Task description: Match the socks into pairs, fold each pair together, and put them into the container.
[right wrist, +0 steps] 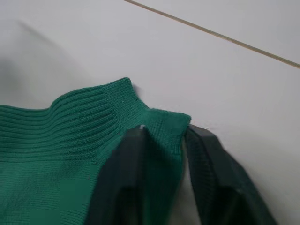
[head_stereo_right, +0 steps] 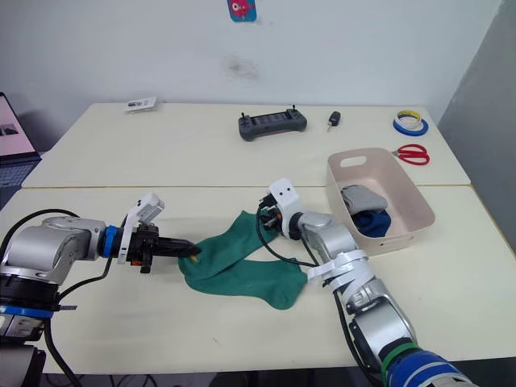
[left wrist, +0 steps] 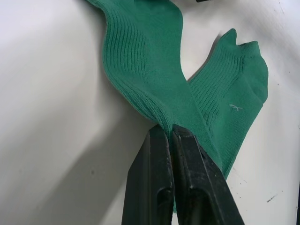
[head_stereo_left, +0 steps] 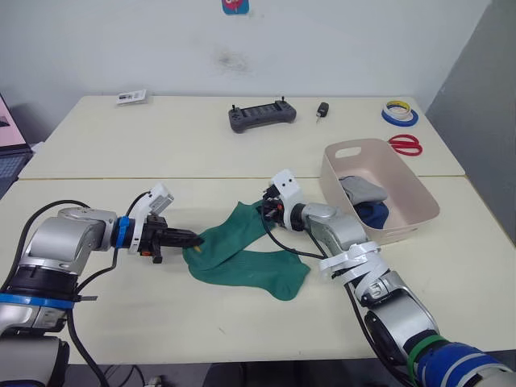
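Cream counter [head_stereo_left: 121, 306] by white wall [head_stereo_left: 363, 40]; controller [head_stereo_left: 260, 117], tape rolls [head_stereo_left: 400, 114], scissors [head_stereo_left: 405, 144] far side. Left gripper [head_stereo_left: 193, 239] jaws clamped and right gripper [head_stereo_left: 266, 211] jaws closing on green socks [head_stereo_left: 242, 254].

From the head, our two eye cameras look forward and down over the table [head_stereo_left: 242, 145], sharing nearly the same scene, slightly offset sideways. Each wrist camera sits very close, looking along its own fingers [left wrist: 161, 183] at the green socks [head_stereo_left: 242, 254], lying toward 6 o'clock from the table's centre.
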Controlling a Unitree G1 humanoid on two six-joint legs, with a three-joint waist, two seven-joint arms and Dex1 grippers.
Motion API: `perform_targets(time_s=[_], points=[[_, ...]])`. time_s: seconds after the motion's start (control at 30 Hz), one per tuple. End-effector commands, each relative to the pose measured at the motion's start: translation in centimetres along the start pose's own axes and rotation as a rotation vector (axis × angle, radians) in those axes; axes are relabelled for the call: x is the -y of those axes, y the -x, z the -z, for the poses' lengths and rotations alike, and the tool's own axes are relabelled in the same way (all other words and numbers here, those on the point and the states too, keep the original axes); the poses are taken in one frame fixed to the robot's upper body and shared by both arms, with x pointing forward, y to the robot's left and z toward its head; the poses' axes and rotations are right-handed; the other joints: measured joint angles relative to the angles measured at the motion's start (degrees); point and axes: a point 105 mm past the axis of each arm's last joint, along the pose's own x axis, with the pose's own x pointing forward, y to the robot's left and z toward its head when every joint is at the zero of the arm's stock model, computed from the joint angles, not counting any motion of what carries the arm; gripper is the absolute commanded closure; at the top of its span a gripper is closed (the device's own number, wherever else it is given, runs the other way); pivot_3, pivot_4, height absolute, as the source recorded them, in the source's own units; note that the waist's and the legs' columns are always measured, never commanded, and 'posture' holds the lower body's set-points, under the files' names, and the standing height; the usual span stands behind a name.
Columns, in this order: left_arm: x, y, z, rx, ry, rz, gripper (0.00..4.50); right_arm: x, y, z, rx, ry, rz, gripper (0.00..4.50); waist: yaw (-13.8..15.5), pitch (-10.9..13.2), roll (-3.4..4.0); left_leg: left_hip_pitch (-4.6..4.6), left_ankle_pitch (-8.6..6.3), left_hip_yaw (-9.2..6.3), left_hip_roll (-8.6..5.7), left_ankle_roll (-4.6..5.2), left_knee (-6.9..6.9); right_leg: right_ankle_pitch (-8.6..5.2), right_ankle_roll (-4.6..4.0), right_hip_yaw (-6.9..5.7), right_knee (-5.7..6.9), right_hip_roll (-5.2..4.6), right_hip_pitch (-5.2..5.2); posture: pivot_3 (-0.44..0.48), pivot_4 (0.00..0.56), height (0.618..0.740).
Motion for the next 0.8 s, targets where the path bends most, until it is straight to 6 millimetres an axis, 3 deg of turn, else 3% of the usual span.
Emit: perform_targets(time_s=[0.03, 0.23, 0.43, 0.67, 0.8], points=[[-0.1, 1.0, -0.8, 0.016, -0.039, -0.031, 4.5, -0.4, 0.4, -2.4, 0.093, 0.008, -0.022, 4.48, -0.07, 0.0, 0.0, 0.0, 0.0, -0.01, 0.01, 0.0, 0.0, 0.0, 0.0, 0.0, 0.01, 0.0, -0.01, 0.0, 0.15, 0.74], [0.1, 1.4, -1.2, 0.014, -0.063, -0.026, 4.5, -1.9, 2.5, -3.5, 0.186, 0.029, -0.072, 4.48, -0.04, 0.0, 0.0, -0.01, 0.0, -0.02, 0.03, 0.0, 0.0, 0.0, 0.0, 0.02, 0.03, 0.0, -0.03, 0.0, 0.15, 0.74], [1.6, 1.5, -1.8, -0.034, -0.166, 0.062, 4.5, -4.4, 7.3, -3.9, 0.282, 0.093, -0.125, 4.48, 0.14, 0.0, 0.0, -0.1, 0.0, -0.09, 0.01, 0.0, 0.0, 0.0, 0.01, 0.06, -0.01, 0.0, -0.03, 0.0, 0.15, 0.74], [3.2, 1.5, -1.8, -0.144, -0.265, 0.203, 4.5, -6.8, 13.2, -2.3, 0.328, 0.096, -0.142, 4.48, 0.34, -0.01, -0.01, -0.09, 0.0, -0.09, 0.0, 0.0, -0.02, -0.02, 0.01, 0.06, -0.03, 0.02, -0.01, 0.0, 0.15, 0.74], [2.2, 0.9, -1.4, -0.208, -0.293, 0.205, 4.5, -8.6, 15.0, -0.8, 0.321, 0.062, -0.145, 4.48, 0.26, -0.01, -0.01, -0.06, 0.0, -0.1, 0.0, 0.01, -0.02, -0.04, 0.0, 0.08, -0.02, 0.07, 0.0, 0.0, 0.15, 0.74]])
